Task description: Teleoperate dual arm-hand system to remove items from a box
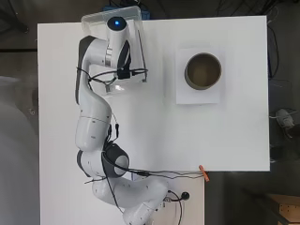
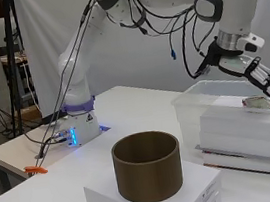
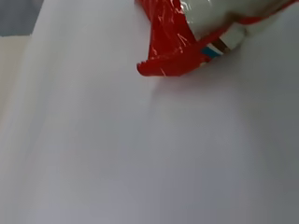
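Hand relaxed above packet in clear box | overhead: arm hides both

Hand down, fingers straight

The arm is built of smooth, rounded white shells with dark grey bands at the joints, and a blue light glows on the cap of its last joint. Thin black cables run loose along it in loops, one ending in a small blue plug, and blue lights shine on its white base. The hand is black, with white segments along its slim fingers.
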{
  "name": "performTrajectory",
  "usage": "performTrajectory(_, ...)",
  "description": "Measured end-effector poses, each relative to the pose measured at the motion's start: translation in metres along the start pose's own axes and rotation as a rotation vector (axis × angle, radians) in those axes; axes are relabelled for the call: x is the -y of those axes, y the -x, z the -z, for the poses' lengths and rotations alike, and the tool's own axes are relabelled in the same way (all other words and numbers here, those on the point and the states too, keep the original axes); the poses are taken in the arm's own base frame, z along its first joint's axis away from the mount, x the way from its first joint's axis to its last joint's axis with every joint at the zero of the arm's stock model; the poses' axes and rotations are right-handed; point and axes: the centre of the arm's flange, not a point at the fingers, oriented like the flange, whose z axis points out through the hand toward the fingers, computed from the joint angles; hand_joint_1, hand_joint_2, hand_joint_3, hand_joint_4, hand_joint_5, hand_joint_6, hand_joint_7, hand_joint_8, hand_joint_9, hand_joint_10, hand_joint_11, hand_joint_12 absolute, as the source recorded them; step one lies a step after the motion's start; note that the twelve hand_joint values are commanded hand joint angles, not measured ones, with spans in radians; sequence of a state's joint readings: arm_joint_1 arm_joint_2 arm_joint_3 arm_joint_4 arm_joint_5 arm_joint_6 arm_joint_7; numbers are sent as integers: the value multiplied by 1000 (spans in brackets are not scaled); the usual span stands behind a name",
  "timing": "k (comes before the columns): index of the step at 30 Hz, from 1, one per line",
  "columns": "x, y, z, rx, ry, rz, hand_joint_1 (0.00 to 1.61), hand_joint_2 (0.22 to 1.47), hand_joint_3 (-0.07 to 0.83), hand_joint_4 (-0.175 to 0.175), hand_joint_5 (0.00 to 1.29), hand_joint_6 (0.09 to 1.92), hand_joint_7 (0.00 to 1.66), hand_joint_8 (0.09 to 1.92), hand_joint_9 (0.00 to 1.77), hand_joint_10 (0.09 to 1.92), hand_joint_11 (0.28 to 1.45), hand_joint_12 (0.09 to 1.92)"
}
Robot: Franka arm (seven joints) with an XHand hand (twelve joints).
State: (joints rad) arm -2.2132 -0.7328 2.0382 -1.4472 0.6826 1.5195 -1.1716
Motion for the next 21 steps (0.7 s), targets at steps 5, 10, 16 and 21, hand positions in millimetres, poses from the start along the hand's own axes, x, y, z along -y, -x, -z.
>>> performTrajectory(5,-12,14,-19,94,7,-40,25,880,8,156,358,87,381,87,479,87,467,87)
performTrajectory(10,-14,5,-20,151,27,-21,22,879,4,152,339,87,341,87,420,87,452,87)
performTrajectory(16,-13,-11,-34,263,28,-25,95,884,3,132,313,87,280,87,346,87,428,87)
performTrajectory(21,-13,-9,-45,322,73,-32,131,899,7,105,314,87,308,87,360,87,435,87)
